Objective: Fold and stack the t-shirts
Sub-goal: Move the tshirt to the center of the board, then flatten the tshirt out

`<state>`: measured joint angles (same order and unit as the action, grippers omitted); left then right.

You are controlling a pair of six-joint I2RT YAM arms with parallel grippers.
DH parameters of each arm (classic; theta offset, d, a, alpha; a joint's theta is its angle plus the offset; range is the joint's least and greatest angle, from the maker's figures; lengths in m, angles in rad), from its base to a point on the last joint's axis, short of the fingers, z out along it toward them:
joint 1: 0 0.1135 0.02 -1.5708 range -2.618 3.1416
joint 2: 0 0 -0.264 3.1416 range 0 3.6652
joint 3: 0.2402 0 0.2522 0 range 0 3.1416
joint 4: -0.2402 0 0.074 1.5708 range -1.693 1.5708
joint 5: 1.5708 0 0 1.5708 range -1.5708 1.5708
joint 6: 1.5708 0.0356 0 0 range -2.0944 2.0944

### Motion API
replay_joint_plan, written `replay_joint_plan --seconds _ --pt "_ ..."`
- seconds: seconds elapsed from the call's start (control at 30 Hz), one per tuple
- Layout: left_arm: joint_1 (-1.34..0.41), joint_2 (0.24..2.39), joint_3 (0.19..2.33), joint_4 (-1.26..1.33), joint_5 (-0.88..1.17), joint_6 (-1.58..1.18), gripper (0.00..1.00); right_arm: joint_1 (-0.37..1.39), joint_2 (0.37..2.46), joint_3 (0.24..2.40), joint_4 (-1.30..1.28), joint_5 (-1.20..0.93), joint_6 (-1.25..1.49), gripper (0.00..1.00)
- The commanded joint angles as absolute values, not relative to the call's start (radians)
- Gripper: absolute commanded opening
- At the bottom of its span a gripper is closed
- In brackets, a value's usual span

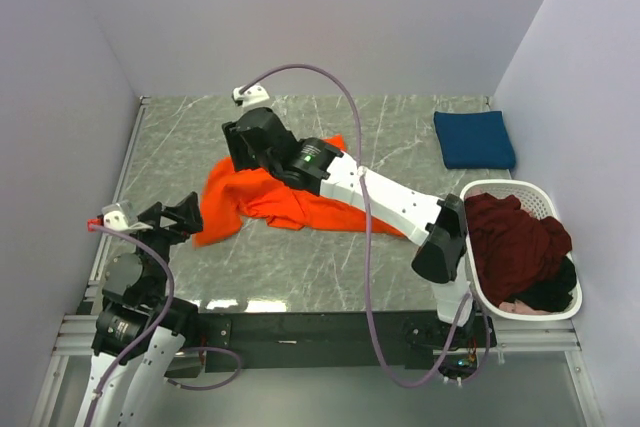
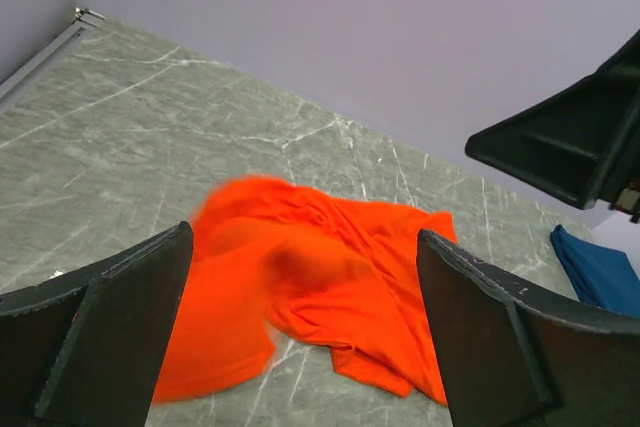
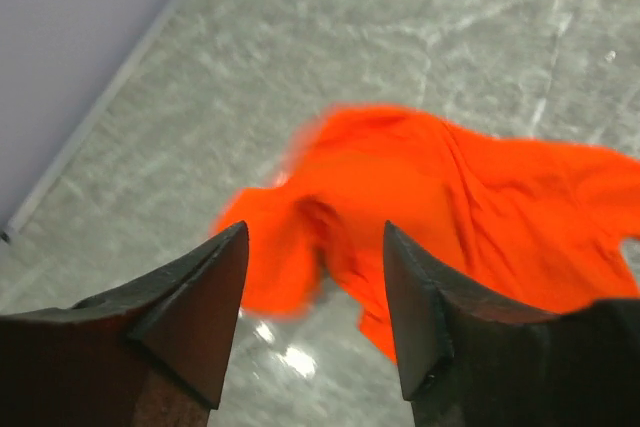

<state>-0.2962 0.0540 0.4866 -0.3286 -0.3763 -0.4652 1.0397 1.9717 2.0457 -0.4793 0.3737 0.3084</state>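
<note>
A bright orange t-shirt [image 1: 268,202] lies crumpled on the marble table, blurred at its left side in both wrist views. My right gripper [image 1: 236,150] hangs above the shirt's far left part. In the right wrist view the right gripper [image 3: 315,229] is open, with nothing between its fingers and the orange t-shirt [image 3: 430,197] below it. My left gripper [image 1: 178,215] stands open just left of the shirt. In the left wrist view the left gripper [image 2: 305,237] faces the orange t-shirt [image 2: 330,277]. A folded navy t-shirt [image 1: 474,139] rests at the far right.
A white oval basket [image 1: 498,187] at the right edge holds a dark maroon t-shirt [image 1: 512,239] and a black one [image 1: 555,292]. The right arm [image 1: 390,202] stretches diagonally across the table. Walls close in the left, back and right sides.
</note>
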Motion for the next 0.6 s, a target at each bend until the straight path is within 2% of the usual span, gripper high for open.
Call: replay_joint_plan --seconds 0.0,0.1,0.2,0.4,0.57 --pt "-0.299 0.084 0.520 -0.319 -0.348 -0.462 1.00 1.012 1.858 2.048 -0.474 0.408 0.279 0.64" --pt "-0.298 0.107 0.522 -0.308 -0.328 -0.463 0.99 0.956 1.738 1.828 -0.434 0.370 0.311 0.64" --pt "-0.298 0.153 0.528 -0.304 -0.305 -0.462 0.99 0.872 1.614 1.509 -0.378 0.273 0.363 0.64" --pt "-0.298 0.248 0.537 -0.295 -0.262 -0.472 1.00 0.715 1.422 1.157 -0.334 0.193 0.414 0.61" --pt "-0.298 0.431 0.567 -0.264 -0.203 -0.521 0.99 0.555 1.286 0.907 -0.290 0.112 0.439 0.56"
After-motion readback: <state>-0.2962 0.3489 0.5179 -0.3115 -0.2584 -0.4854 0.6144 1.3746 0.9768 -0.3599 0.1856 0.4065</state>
